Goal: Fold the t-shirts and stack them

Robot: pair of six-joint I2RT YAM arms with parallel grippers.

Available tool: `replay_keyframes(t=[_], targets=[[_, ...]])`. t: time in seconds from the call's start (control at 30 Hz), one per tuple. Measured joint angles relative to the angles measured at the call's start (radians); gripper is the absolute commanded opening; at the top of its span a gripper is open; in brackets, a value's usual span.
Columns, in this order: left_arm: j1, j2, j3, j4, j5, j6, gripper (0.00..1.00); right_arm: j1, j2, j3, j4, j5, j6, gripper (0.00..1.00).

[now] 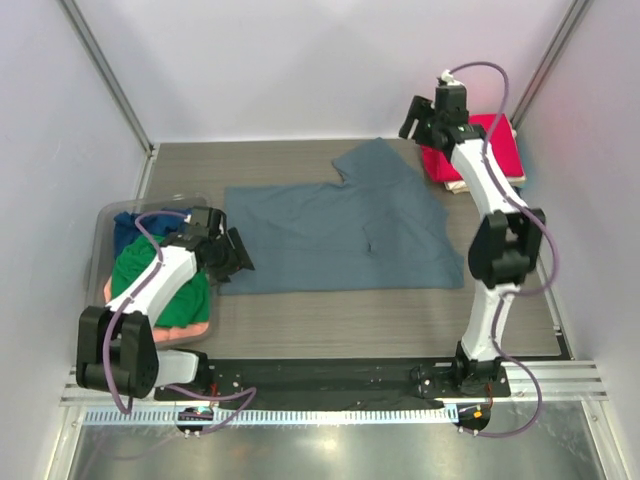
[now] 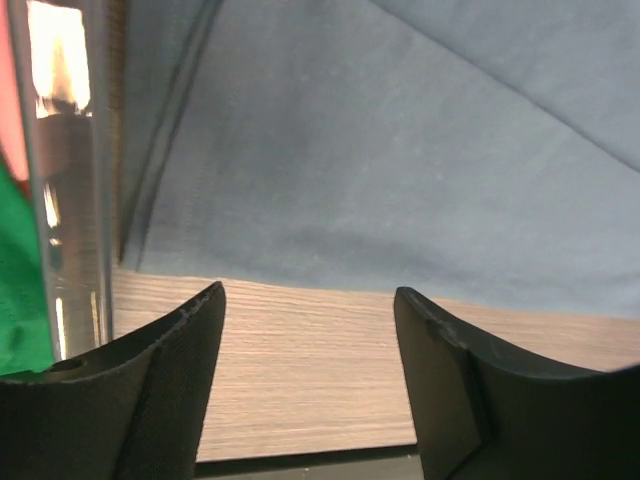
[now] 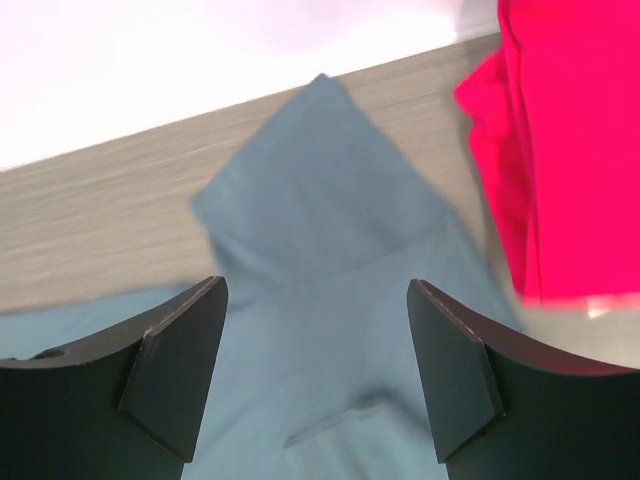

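The large slate grey-blue t-shirt [image 1: 340,235] lies spread flat on the table, one sleeve toward the back. My left gripper [image 1: 238,260] is open and empty, low over the shirt's near-left corner; the left wrist view [image 2: 310,300] shows bare wood between its fingers and the shirt's hem [image 2: 400,150] just beyond. My right gripper [image 1: 420,118] is open and empty, held high at the back right above the sleeve [image 3: 320,200]. A folded red t-shirt [image 1: 490,150] lies at the back right on a cream one [image 1: 457,186], and shows in the right wrist view [image 3: 570,150].
A clear plastic bin [image 1: 105,215] stands at the left, holding green [image 1: 160,285], navy [image 1: 135,225] and salmon-pink [image 1: 205,325] shirts. Its wall [image 2: 70,180] is right beside my left fingers. White walls enclose the table at the back and sides.
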Motion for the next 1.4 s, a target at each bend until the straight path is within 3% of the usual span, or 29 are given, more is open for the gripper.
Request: replay_keyframes(t=[0.17,0.33,0.47,0.7,0.83,1.03,1.07,1.13,1.17,1.23,1.27,1.4], targets=[[0.0,-0.029,-0.01,-0.02,-0.11,-0.058,0.71,-0.005,0.352,0.391,-0.052,-0.012,-0.065,0.79],[0.056,-0.306,-0.114,-0.04,-0.211,-0.13,0.73,-0.008,0.593,0.618,-0.055,-0.043,-0.089,0.82],[0.066,-0.381,-0.167,0.001,-0.204,-0.153,0.72,-0.008,0.712,0.66,0.002,-0.073,-0.096,0.85],[0.057,-0.359,-0.243,0.085,-0.123,-0.169,0.7,0.004,0.897,0.78,0.148,-0.062,-0.115,0.9],[0.05,-0.359,-0.253,0.102,-0.119,-0.169,0.7,0.023,0.949,0.838,0.211,-0.048,-0.113,0.87],[0.048,-0.345,-0.253,0.109,-0.113,-0.169,0.7,0.05,0.971,0.844,0.247,-0.063,-0.091,0.65],[0.048,-0.341,-0.253,0.109,-0.11,-0.169,0.7,0.053,0.971,0.844,0.247,-0.066,-0.088,0.48],[0.046,-0.335,-0.252,0.11,-0.102,-0.169,0.7,0.06,0.973,0.843,0.245,-0.075,-0.079,0.36],[0.046,-0.333,-0.252,0.11,-0.1,-0.168,0.7,0.061,0.974,0.843,0.242,-0.076,-0.072,0.21],[0.046,-0.334,-0.252,0.109,-0.1,-0.167,0.7,0.061,0.977,0.841,0.238,-0.083,-0.063,0.12],[0.046,-0.334,-0.251,0.109,-0.1,-0.165,0.7,0.061,0.977,0.839,0.238,-0.089,-0.06,0.01],[0.046,-0.327,-0.242,0.113,-0.102,-0.15,0.7,0.054,0.971,0.799,0.291,-0.111,-0.063,0.01]])
